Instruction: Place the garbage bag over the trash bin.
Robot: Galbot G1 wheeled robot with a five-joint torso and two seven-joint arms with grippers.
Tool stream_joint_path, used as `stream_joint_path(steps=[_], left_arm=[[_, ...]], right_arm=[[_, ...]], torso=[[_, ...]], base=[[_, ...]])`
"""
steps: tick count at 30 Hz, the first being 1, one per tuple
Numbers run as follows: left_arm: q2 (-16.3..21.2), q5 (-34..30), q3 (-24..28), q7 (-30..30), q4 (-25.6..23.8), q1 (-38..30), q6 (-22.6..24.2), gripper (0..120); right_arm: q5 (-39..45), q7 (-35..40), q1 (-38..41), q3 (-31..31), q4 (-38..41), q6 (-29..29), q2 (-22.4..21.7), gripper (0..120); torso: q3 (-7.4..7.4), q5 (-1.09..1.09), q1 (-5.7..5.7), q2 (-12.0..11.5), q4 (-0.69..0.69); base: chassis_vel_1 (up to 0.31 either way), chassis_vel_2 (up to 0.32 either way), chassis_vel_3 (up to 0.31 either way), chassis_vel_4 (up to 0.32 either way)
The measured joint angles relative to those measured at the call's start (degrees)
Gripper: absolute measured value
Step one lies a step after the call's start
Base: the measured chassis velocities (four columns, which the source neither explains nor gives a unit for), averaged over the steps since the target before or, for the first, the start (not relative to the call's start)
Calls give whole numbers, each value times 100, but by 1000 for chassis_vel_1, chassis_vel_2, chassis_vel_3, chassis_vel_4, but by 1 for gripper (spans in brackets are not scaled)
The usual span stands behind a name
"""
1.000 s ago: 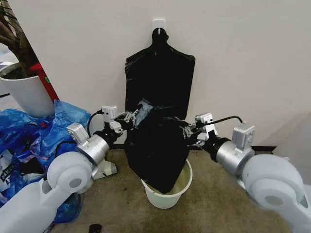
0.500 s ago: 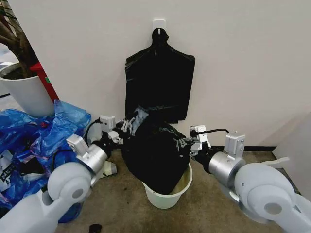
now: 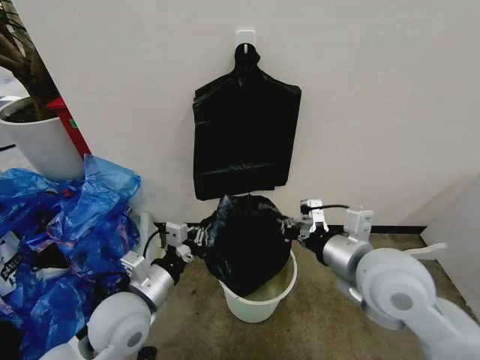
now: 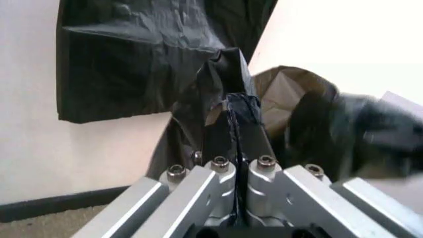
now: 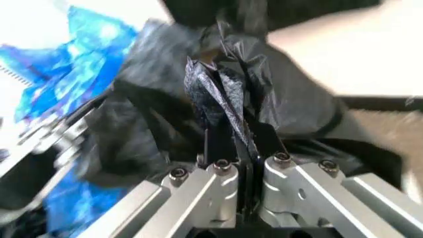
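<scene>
Your left gripper (image 3: 201, 234) and right gripper (image 3: 289, 225) each had jaws clamped on the garbage bag (image 3: 247, 240). Its bottom hung inside the trash bin (image 3: 259, 304).

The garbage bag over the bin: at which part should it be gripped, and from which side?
Probably at the rim of its mouth, at two opposite edges. The garbage bag hangs limp into the trash bin, so only a stretched mouth will span that rim. The left gripper and right gripper pinch those edges from the sides.
</scene>
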Motion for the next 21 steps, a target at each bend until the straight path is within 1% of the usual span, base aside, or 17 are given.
stream_joint_path(steps=[3,5,6,8,11,12,14,15,16,18,20,21], left_arm=[[49,4,-94,-63,-189,95,-20,0],[184,-78,-163,-142,-438,84,-23,0],[184,-78,-163,-142,-438,84,-23,0],[320,-250,-218,-262,-692,2,-26,0],[567,-683,-176,-491,-943,-474,-3,0],[567,-683,-176,-491,-943,-474,-3,0],[737,-985,-94,-512,-975,-932,70,0],[823,-1156,-55,-505,-972,-1163,101,0],[894,-1319,-16,-464,-928,-1384,121,0],[1004,-1546,45,-272,-667,-1752,131,0],[1022,-1579,58,-201,-586,-1814,131,0],[1048,-1624,82,-80,-439,-1906,128,0]], right_arm=[[48,86,-134,-67,136,22,11,0],[217,208,-176,70,329,86,-96,0],[217,208,-176,70,329,86,-96,0],[569,299,-44,367,446,122,-239,0],[1132,371,278,859,466,218,-483,0],[1132,371,278,859,466,218,-483,0],[1326,299,353,1222,472,246,-644,0],[1378,235,354,1389,483,247,-704,0],[1411,185,322,1532,483,243,-739,0],[1428,163,220,1619,484,198,-727,0],[1427,164,200,1619,484,190,-716,0],[1417,170,155,1596,483,172,-685,0]], torso=[[0,2,0,0,1],[0,2,0,0,-2],[0,2,0,0,-2],[0,2,0,0,-1],[0,2,0,0,3],[0,2,0,0,3],[1,0,0,0,0],[1,1,0,0,-3],[1,2,0,0,-2],[0,3,0,0,-3],[1,3,0,0,-3],[1,2,0,0,-2]], base=[[0,0,0,0],[0,0,0,0],[0,0,0,0],[0,0,0,0],[0,0,0,0],[0,0,0,0],[0,0,0,0],[0,0,0,0],[0,0,0,0],[0,0,0,0],[0,0,0,0],[0,0,0,0]])
